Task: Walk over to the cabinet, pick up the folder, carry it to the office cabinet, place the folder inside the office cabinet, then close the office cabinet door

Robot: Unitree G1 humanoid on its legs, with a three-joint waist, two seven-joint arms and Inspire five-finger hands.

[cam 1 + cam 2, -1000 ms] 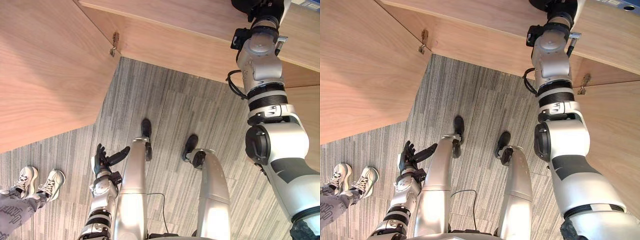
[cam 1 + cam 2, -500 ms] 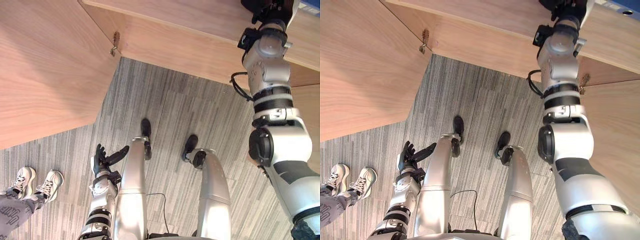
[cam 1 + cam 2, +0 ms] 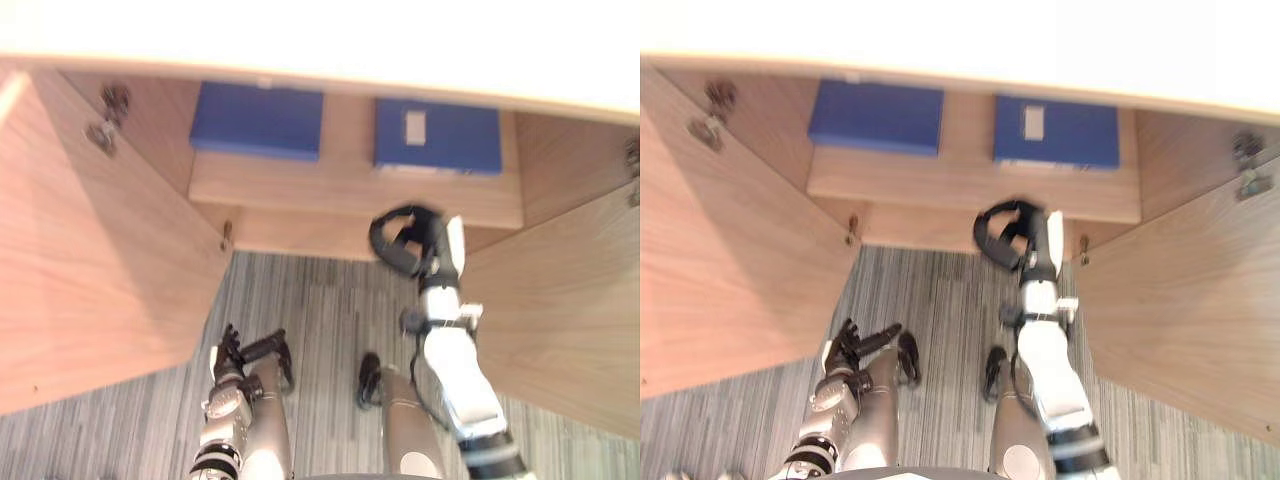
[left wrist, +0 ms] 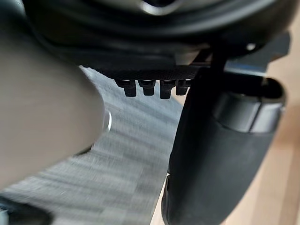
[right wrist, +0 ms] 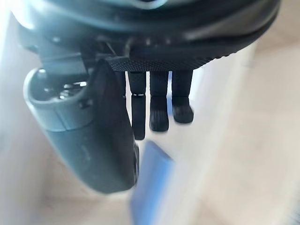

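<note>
Two blue folders lie flat on the shelf inside the open wooden cabinet (image 3: 340,190): one at the left (image 3: 257,120), one at the right (image 3: 437,137) with a white label. My right hand (image 3: 405,238) hangs just before the shelf's front edge, below the right folder, fingers relaxed and holding nothing. In the right wrist view its fingers (image 5: 157,108) reach out straight, with a blue folder (image 5: 150,187) past them. My left hand (image 3: 240,352) stays low at my side, open, over the floor.
The cabinet's left door (image 3: 90,270) and right door (image 3: 570,310) both stand swung out toward me, flanking the opening. A pale cabinet top (image 3: 320,40) runs across above the shelf. Grey striped carpet (image 3: 320,300) lies below.
The camera has tilted up, bringing the cabinet's inside and both folders into view. My right arm, earlier stretched up past the picture's edge, now shows its empty hand before the shelf.
</note>
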